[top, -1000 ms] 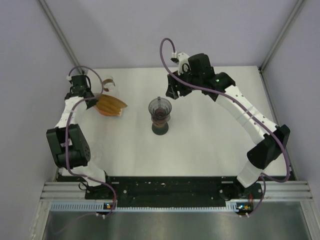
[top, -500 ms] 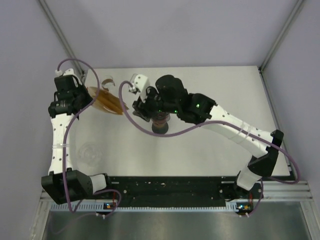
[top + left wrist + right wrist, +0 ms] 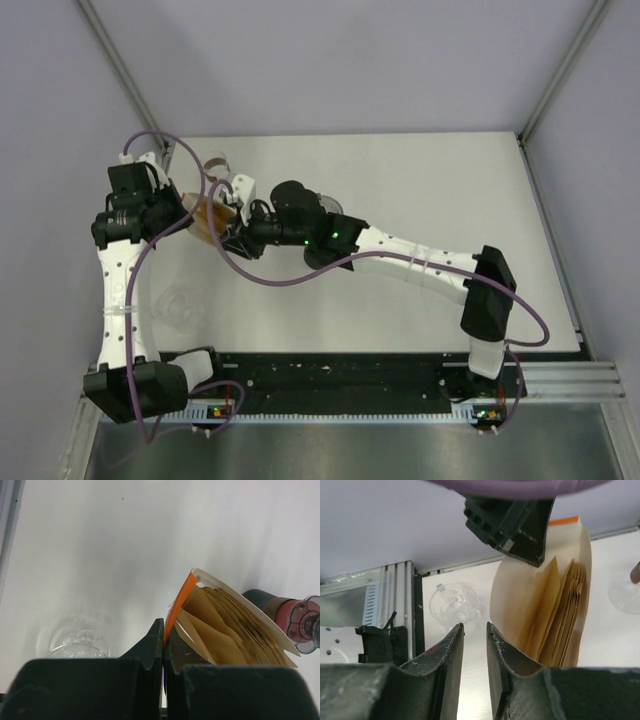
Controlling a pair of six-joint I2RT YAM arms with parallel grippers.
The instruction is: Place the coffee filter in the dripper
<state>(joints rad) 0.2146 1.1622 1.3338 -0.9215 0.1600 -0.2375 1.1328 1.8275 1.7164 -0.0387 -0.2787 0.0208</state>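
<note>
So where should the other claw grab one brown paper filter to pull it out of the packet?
Best guess: pinch the loose front filter by its free upper edge, where it fans away from the stack. Come from the packet's open side, across from the left claw that clamps the orange edge. The right claw, jaws apart, sits just beside it.

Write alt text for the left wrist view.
The left gripper is shut on the orange edge of an open packet of brown paper filters, which fan out to the right. Behind is a white table, with a clear plastic piece at lower left and a dark, red-topped vessel at right.
</note>
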